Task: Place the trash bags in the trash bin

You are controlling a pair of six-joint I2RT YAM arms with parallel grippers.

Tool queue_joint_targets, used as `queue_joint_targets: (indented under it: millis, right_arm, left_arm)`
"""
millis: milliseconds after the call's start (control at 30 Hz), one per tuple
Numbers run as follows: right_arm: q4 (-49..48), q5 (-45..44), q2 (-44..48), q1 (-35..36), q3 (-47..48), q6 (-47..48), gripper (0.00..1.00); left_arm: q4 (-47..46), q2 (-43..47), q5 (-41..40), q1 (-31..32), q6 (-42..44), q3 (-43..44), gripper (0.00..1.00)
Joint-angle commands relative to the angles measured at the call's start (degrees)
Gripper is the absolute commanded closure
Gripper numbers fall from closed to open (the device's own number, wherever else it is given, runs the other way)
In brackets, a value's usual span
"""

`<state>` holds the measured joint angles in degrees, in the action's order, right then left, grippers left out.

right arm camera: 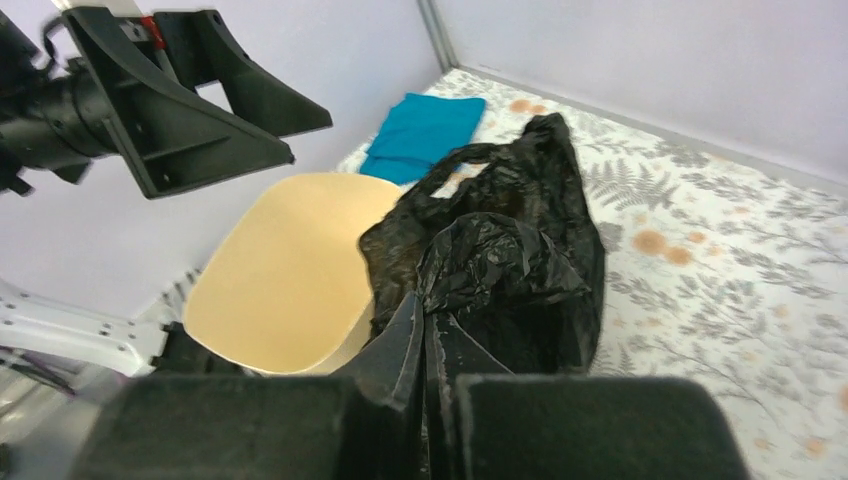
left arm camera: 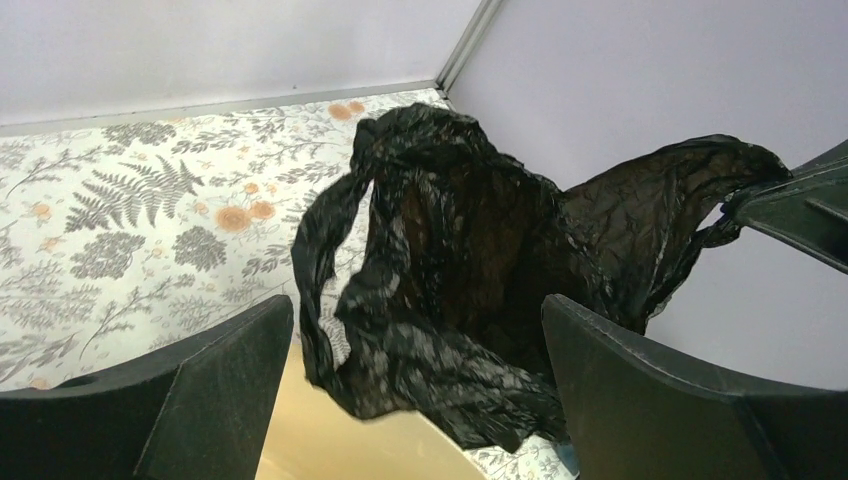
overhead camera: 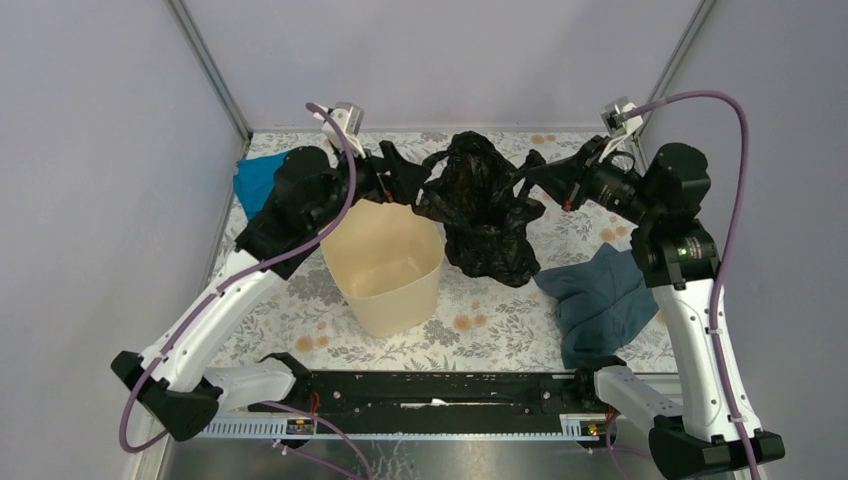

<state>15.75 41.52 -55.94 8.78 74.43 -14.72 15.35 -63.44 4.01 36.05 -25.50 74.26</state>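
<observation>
The black trash bag [overhead camera: 485,205] hangs crumpled above the table just right of the beige trash bin [overhead camera: 385,265], its lower part clear of the floral cloth. My right gripper [overhead camera: 528,183] is shut on the bag's right edge; in the right wrist view its jaws [right arm camera: 422,310] pinch the black plastic [right arm camera: 510,250] beside the bin [right arm camera: 285,270]. My left gripper [overhead camera: 398,178] is open over the bin's far rim. In the left wrist view its fingers [left arm camera: 200,390] stand wide apart, with the bag [left arm camera: 460,260] hanging ahead between them above the bin [left arm camera: 340,445].
A bright blue cloth [overhead camera: 255,180] lies at the back left, behind the left arm. A dark blue-grey cloth [overhead camera: 600,300] lies at the front right beside the right arm. Walls enclose the floral table [overhead camera: 480,330] on three sides. A black rail [overhead camera: 430,390] runs along the near edge.
</observation>
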Motion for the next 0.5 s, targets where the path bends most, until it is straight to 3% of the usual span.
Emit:
queue_joint_targets:
  millis: [0,133,333,467]
  right_arm:
    - [10.3,-4.6,-3.2,0.4,7.4,10.7,1.0]
    - [7.8,-0.8,-5.4,0.4,13.0,16.6,1.0]
    - [11.9,10.1,-9.3,0.4,23.3,29.6,1.0]
    - [12.3,13.3,-13.9,0.4,31.9,29.3,1.0]
  left_arm:
    - [-4.0,-2.4,3.6,-1.1,-0.8,5.6,0.01]
    - [-3.3,-4.0,9.4,-5.8,-3.2,7.7,0.01]
    - [-6.7,-5.0,21.0,-14.9,-9.4,8.0,0.01]
    - [-11.1,-5.2,28.0,-19.5,-13.1,5.6,0.01]
